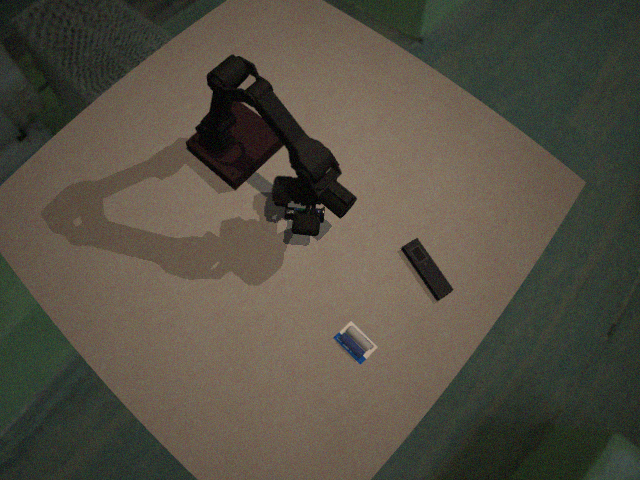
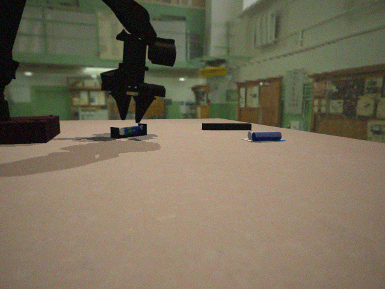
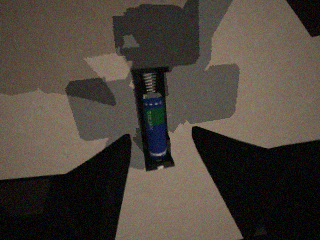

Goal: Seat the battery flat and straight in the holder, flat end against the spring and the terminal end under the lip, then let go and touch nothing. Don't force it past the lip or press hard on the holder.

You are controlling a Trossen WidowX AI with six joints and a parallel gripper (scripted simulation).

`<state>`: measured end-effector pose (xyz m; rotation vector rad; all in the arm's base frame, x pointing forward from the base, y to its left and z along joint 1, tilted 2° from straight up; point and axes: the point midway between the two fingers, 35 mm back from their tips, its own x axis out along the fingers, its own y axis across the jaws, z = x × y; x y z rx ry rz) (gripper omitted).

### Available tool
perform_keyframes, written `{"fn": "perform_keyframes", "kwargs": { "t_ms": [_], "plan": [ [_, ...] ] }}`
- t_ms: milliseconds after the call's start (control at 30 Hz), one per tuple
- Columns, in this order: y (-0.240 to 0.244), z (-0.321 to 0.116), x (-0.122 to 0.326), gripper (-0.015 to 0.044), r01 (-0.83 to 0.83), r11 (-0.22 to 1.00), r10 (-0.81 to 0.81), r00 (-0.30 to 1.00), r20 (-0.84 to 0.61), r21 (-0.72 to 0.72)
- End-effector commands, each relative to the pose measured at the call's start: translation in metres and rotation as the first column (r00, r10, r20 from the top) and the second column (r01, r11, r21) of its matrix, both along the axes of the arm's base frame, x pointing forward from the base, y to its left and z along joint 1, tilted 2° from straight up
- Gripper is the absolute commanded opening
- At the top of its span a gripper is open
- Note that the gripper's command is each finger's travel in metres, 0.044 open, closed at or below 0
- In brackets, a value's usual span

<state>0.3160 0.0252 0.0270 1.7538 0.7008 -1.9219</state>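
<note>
Wrist view: the battery [image 1: 299, 210] [image 2: 132, 130] [image 3: 156, 127] lies lengthwise in the black holder [image 1: 287, 210] [image 2: 115, 132] [image 3: 150, 70], at the centre of the frame. Its upper end meets the spring [image 3: 150, 82]; its lower end is at the holder's lower end wall. Whether that end is fully under the lip, or the battery perfectly flat, I cannot tell.

The gripper [image 1: 306, 209] [image 2: 130, 120] [image 3: 161, 134] is open and holds nothing. Its dark fingers come in from the lower left and lower right of the wrist frame, parted. In the exterior view, left of centre, both tips point down and stand apart from the battery, just above the holder.

In the top view, the holder is near the middle, partly hidden by the gripper. The dark red base [image 1: 235, 180] [image 2: 30, 130] is at upper left. A black bar [image 1: 427, 269] [image 2: 226, 126] lies right of centre, and a blue cylinder [image 1: 351, 343] [image 2: 266, 136] lies on a blue-and-white card [image 1: 360, 360] [image 2: 267, 141] below centre, well apart from the holder.
</note>
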Motion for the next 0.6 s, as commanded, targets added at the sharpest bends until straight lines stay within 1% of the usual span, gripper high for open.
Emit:
{"fn": "perform_keyframes", "kwargs": {
  "t_ms": [0,67,133,567],
  "plan": [
    [0.001,0.032,0.004,0.0345,0.001,1.0,-0.001,1.0,0.024,0.002],
    [0.001,0.049,0.003,0.0397,0.001,1.0,-0.001,1.0,0.024,0.002],
    [0.001,0.055,0.003,0.044,0.001,1.0,-0.001,1.0,0.024,0.002],
    [0.001,0.055,0.003,0.044,0.001,1.0,-0.001,1.0,0.024,0.002]
  ]
}}
